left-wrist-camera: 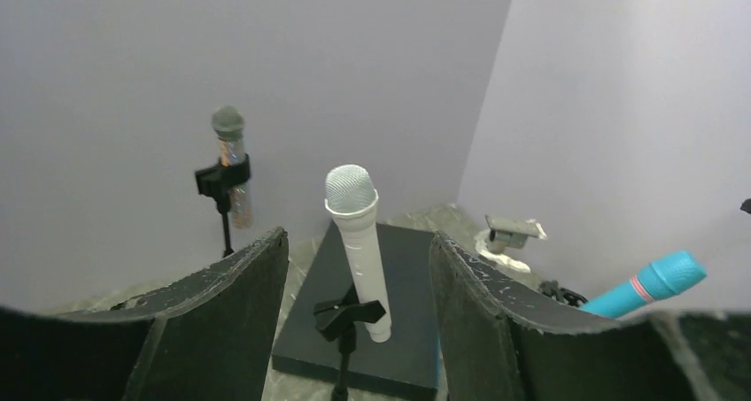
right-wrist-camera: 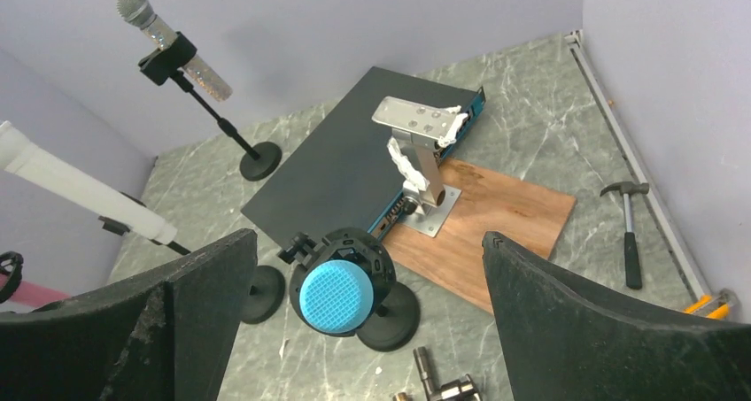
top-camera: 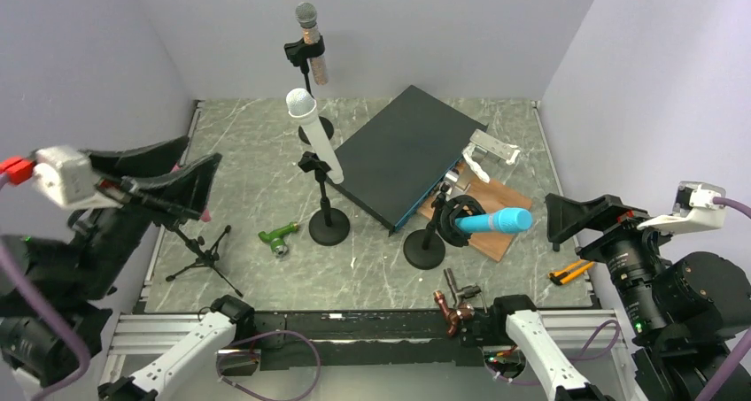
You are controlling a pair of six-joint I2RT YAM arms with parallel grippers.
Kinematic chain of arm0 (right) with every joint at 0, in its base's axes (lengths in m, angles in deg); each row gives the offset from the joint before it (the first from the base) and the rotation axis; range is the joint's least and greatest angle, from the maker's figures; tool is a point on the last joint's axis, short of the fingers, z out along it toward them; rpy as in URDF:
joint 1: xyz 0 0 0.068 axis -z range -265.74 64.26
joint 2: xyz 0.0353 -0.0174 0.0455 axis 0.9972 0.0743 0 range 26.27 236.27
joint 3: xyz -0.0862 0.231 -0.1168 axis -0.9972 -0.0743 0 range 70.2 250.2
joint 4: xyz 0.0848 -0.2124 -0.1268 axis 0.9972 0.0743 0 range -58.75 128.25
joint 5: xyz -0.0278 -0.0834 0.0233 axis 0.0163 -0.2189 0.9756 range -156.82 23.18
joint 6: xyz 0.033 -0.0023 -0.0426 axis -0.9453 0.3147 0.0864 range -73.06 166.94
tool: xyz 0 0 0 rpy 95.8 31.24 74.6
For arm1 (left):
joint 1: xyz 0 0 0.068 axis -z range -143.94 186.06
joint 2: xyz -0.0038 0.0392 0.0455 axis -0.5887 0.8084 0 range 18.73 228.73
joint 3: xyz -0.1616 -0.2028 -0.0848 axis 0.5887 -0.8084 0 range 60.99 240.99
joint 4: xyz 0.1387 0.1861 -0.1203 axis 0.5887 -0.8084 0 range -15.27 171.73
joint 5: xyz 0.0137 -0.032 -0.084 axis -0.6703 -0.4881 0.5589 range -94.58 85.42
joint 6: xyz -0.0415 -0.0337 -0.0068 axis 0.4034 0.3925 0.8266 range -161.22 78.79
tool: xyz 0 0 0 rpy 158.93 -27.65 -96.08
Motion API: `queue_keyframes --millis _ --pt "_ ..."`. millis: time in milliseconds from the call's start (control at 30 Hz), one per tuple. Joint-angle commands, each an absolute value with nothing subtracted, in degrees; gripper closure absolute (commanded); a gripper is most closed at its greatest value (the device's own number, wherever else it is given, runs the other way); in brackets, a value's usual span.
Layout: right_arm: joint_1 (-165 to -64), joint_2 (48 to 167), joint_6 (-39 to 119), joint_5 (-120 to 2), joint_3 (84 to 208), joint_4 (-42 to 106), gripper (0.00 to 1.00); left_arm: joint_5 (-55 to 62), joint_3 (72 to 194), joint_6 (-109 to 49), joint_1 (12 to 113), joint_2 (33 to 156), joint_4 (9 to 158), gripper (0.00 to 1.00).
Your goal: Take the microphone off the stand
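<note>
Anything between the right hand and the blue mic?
No. Top view shows a bare gap between right hand and blue mic; right wrist view looks straight at its head, unobstructed.

From the left wrist, the stand (left-wrist-camera: 344,330) under the white microphone (left-wrist-camera: 363,259) runs off the bottom edge, and a finger (left-wrist-camera: 505,321) of the left hand (left-wrist-camera: 359,237) hides the blue microphone (left-wrist-camera: 651,281) at its lower half; the right wrist view cuts off the white microphone's head at its left edge
</note>
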State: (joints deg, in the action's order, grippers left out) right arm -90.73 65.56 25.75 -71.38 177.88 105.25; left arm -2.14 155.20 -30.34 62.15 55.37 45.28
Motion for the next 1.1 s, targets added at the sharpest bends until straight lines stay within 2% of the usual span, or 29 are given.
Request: queue_keyframes --millis 0,100,267,533,700,833,967,1067 --pt "-90.1 66.5 24.4 -72.5 177.3 105.9 0.00 4.2 156.0 -27.3 62.2 60.0 44.0 0.36" --pt "-90.1 66.5 25.1 -72.0 177.1 105.4 0.00 6.5 153.9 -24.4 62.2 61.3 47.1 0.38" --pt "-90.1 65.6 25.3 -70.3 175.7 104.6 0.00 13.5 150.8 -19.6 62.2 63.7 50.7 0.35" --pt "-90.2 65.1 24.6 -60.7 172.8 105.9 0.00 13.4 143.5 -16.3 67.6 62.7 56.3 0.37" --pt "-90.2 63.7 23.1 -53.3 170.6 103.4 0.00 2.7 141.9 -19.1 82.9 63.9 57.5 0.37" --pt "-90.2 62.6 22.3 -51.0 167.5 102.4 0.00 -10.0 142.4 -24.0 98.1 67.9 58.5 0.36" --pt "-90.3 63.2 21.5 -53.0 169.0 103.1 0.00 -22.0 143.4 -33.0 112.0 74.8 62.6 0.35" --pt "-90.2 64.6 19.8 -57.6 173.1 105.3 0.00 -27.9 144.5 -40.2 118.5 81.2 67.7 0.35"
